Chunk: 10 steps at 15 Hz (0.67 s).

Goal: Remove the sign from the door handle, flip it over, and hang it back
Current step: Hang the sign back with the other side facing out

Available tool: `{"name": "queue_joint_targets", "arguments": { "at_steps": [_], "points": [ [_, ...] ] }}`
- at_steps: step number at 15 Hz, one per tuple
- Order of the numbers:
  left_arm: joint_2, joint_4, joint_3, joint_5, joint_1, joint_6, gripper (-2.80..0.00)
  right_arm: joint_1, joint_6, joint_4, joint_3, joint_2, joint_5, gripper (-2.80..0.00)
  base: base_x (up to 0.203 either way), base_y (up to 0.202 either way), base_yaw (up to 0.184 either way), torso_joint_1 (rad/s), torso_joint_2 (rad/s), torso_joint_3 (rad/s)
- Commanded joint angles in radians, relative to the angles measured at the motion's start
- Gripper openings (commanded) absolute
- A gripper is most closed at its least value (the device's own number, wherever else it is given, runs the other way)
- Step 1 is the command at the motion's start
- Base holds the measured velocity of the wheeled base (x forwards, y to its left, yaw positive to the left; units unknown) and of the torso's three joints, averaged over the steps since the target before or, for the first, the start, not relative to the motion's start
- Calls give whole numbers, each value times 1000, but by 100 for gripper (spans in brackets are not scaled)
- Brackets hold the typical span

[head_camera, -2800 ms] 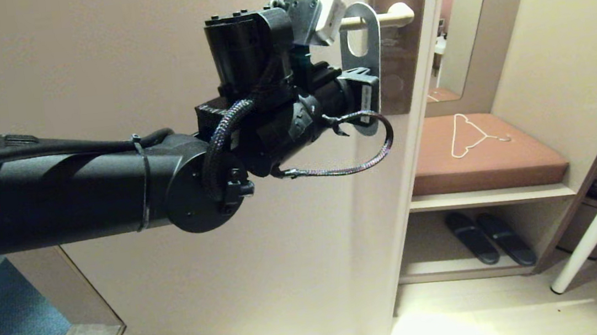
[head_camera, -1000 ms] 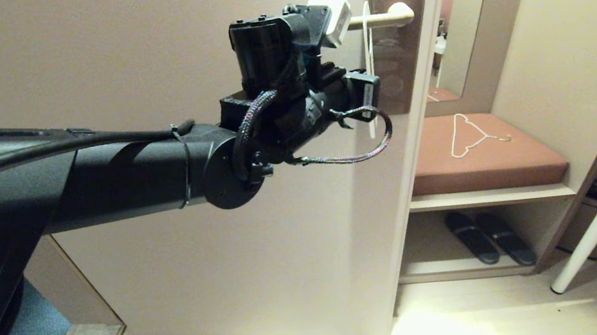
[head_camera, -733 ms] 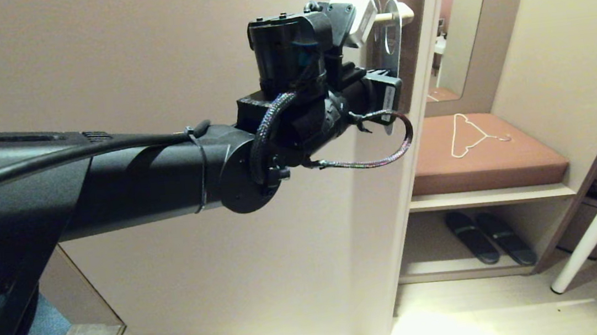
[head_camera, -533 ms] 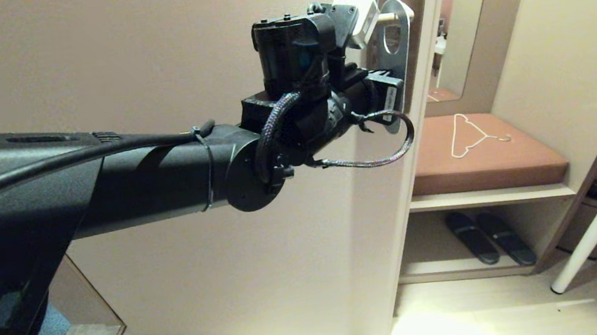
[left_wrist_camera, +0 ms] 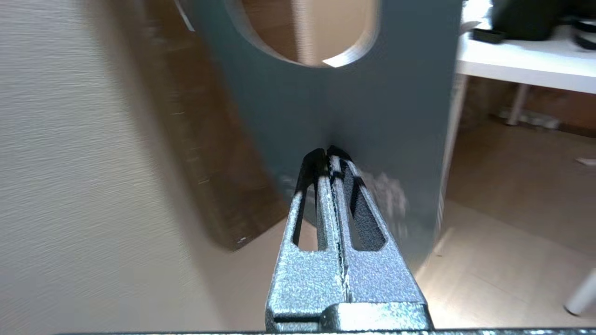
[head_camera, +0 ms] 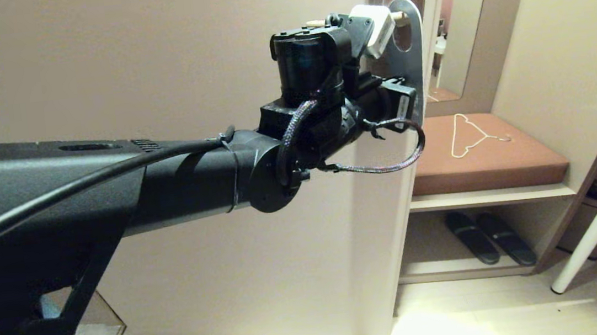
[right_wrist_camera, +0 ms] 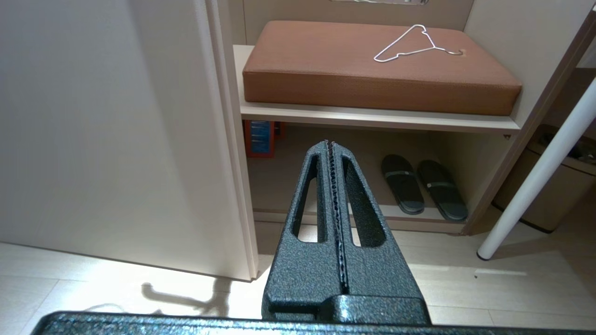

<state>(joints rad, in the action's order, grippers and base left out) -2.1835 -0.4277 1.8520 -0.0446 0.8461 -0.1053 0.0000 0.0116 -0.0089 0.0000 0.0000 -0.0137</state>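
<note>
Since the left gripper (left_wrist_camera: 328, 156) has its jaws pinching the lower part of the sign (head_camera: 412, 61), the card is held flat and upright right at the door handle (head_camera: 399, 15), which is mostly hidden behind the wrist camera and the card itself. Only a stub of the beige lever pokes out by the sign's oval hole, and from the head view I honestly can't tell if the hole is already threaded on the lever or just off its tip. The left wrist view shows the grey-blue face toward the arm with the hole above the pinch point. Grabbing low like that makes sense to me: it keeps the hole free so the card can slide along the handle without the jaws bumping into it.

My guess is we're in the hang-it-back part.

The right gripper (right_wrist_camera: 331, 144) is parked well below the handle, jaws pressed together on nothing, looking at the bench cushion (right_wrist_camera: 379, 65), a wire hanger (right_wrist_camera: 416, 44) and some slippers (right_wrist_camera: 423, 186) underneath.
</note>
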Motion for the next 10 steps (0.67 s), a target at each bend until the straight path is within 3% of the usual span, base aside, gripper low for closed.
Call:
{"name": "queue_joint_targets", "arguments": {
  "at_steps": [1,6,10],
  "points": [
    [-22,-3,13,-6,6,-1,-280,0,1,0,0,0,0,-280,0,0,0,0,0,0],
    [-42,-3,19,-8,51,-1,-280,0,1,0,0,0,0,-280,0,0,0,0,0,0],
    [-73,-3,42,-6,41,0,-280,0,1,0,0,0,0,-280,0,0,0,0,0,0]
  ]
}}
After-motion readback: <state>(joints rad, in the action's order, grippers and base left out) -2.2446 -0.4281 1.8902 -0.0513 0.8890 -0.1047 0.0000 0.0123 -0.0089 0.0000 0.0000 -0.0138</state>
